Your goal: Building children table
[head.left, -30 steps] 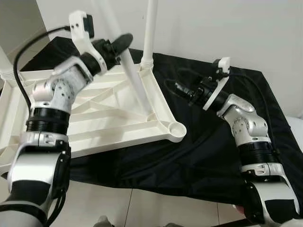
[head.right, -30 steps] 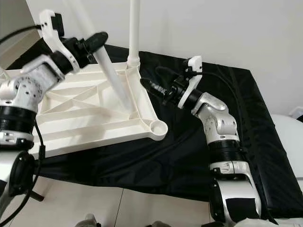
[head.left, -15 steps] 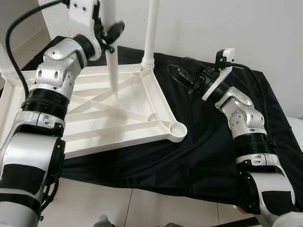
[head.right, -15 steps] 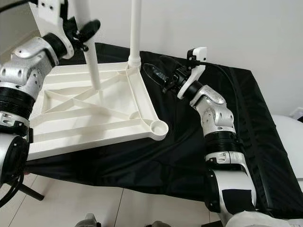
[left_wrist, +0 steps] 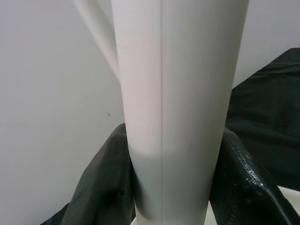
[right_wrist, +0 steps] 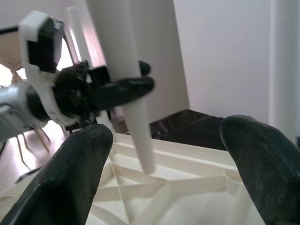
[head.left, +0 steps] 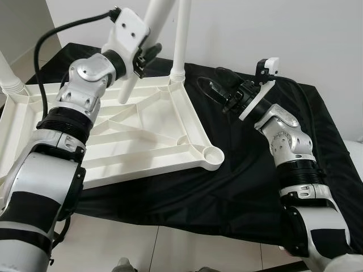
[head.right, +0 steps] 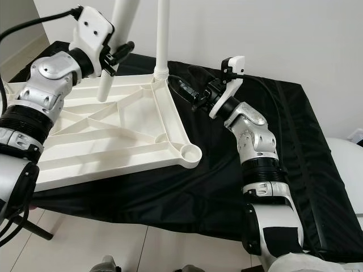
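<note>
The white plastic table top lies upside down on a black cloth. One white leg stands fitted in its far right corner, and another leg stands at the far left corner. My left gripper is shut on a loose white leg, tilted, its lower end just above the ribbed underside. In the left wrist view that leg sits between the black fingers. My right gripper is open, holding nothing, beside the fitted leg.
The near right corner socket stands open with no leg in it. The black cloth covers the surface to the right and front. A white wall runs close behind, and pale floor tiles show in front.
My left gripper has swung the loose leg from leaning right-downward, through upright, to leaning the other way, its lower end now further left. The right gripper has risen a little.
</note>
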Motion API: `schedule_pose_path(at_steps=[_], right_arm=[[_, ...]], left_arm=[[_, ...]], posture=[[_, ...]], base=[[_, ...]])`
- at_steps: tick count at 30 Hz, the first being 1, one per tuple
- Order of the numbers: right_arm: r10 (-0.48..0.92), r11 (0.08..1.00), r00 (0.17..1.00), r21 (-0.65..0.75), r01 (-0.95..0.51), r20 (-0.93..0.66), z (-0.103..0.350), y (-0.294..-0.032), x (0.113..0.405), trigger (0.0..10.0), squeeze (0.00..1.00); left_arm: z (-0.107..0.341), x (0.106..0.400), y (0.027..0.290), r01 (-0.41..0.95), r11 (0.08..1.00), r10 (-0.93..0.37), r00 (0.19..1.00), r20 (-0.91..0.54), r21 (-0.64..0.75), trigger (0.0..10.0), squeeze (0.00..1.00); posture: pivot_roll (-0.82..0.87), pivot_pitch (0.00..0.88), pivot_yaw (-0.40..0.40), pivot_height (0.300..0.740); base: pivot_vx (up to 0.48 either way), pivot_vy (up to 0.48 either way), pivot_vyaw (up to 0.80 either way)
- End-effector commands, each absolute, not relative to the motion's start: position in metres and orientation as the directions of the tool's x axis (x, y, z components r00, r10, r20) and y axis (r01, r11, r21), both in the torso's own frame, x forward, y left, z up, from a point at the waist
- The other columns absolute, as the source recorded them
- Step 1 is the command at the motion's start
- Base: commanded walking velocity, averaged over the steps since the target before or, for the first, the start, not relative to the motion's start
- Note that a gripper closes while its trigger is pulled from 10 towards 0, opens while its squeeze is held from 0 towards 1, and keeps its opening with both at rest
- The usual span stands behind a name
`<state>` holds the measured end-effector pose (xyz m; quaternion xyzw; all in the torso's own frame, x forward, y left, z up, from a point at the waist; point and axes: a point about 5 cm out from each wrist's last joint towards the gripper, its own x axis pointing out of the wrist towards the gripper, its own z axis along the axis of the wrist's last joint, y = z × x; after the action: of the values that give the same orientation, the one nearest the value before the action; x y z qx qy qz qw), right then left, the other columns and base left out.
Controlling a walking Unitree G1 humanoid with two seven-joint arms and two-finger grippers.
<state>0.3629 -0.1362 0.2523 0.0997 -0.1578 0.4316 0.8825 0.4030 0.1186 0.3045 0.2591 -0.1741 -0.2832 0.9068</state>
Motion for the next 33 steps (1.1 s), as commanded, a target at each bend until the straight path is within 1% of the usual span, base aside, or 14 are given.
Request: schedule_pose_path(at_steps=[1,4,8,11,13,14,15,20,32,33], right_arm=[[0.740,0.565,0.509,0.004,-0.825,0.439,0.270,-0.130,0.358,10.0,0.00],[0.745,0.525,0.455,-0.007,-0.851,0.487,0.282,-0.122,0.354,10.0,0.00],[0.746,0.506,0.426,-0.020,-0.862,0.511,0.289,-0.118,0.352,10.0,0.00],[0.741,0.487,0.383,-0.050,-0.872,0.552,0.304,-0.111,0.350,10.0,0.00],[0.732,0.488,0.374,-0.055,-0.871,0.570,0.311,-0.110,0.350,10.0,0.00],[0.732,0.488,0.374,-0.055,-0.871,0.570,0.311,-0.110,0.350,10.0,0.00],[0.714,0.501,0.375,-0.057,-0.864,0.592,0.317,-0.110,0.351,10.0,0.00],[0.682,0.526,0.386,-0.050,-0.849,0.622,0.326,-0.112,0.352,10.0,0.00],[0.618,0.589,0.439,-0.015,-0.808,0.652,0.335,-0.119,0.359,10.0,0.00],[0.607,0.592,0.445,0.000,-0.806,0.658,0.335,-0.119,0.359,4.4,0.00]], left_arm=[[0.309,0.403,0.107,0.385,0.702,-0.601,0.772,0.207,0.599,10.0,0.00],[0.300,0.402,0.098,0.411,0.681,-0.626,0.757,0.189,0.607,10.0,0.00],[0.297,0.402,0.094,0.422,0.672,-0.636,0.750,0.182,0.608,10.0,0.00],[0.290,0.401,0.085,0.441,0.644,-0.663,0.730,0.169,0.625,10.0,0.00],[0.288,0.400,0.082,0.438,0.627,-0.671,0.724,0.161,0.645,10.0,0.00],[0.288,0.400,0.082,0.438,0.627,-0.671,0.724,0.161,0.645,10.0,0.00],[0.284,0.398,0.079,0.432,0.603,-0.682,0.716,0.152,0.670,10.0,0.00],[0.279,0.395,0.071,0.450,0.574,-0.709,0.691,0.141,0.684,10.0,0.00],[0.277,0.392,0.066,0.462,0.549,-0.736,0.663,0.140,0.696,10.0,0.00],[0.276,0.390,0.064,0.464,0.541,-0.743,0.654,0.142,0.701,10.0,0.00]], posture=[[-0.01,0.000,-0.030,0.740],[-0.01,0.000,-0.028,0.740],[-0.01,0.000,-0.029,0.740],[0.00,0.000,-0.029,0.740],[0.00,0.000,-0.029,0.740],[0.00,0.000,-0.029,0.740],[-0.01,0.000,-0.027,0.740],[0.00,0.000,-0.028,0.740],[0.00,0.000,-0.026,0.740],[0.00,0.000,-0.027,0.740]], base=[[0.000,0.000,0.00],[0.000,0.000,0.00],[0.000,0.000,0.00],[0.000,0.000,0.00],[0.000,0.000,0.00],[0.000,0.000,0.00],[0.000,0.000,0.00],[0.000,0.000,0.00],[0.000,0.000,0.00],[0.000,0.000,0.00]])
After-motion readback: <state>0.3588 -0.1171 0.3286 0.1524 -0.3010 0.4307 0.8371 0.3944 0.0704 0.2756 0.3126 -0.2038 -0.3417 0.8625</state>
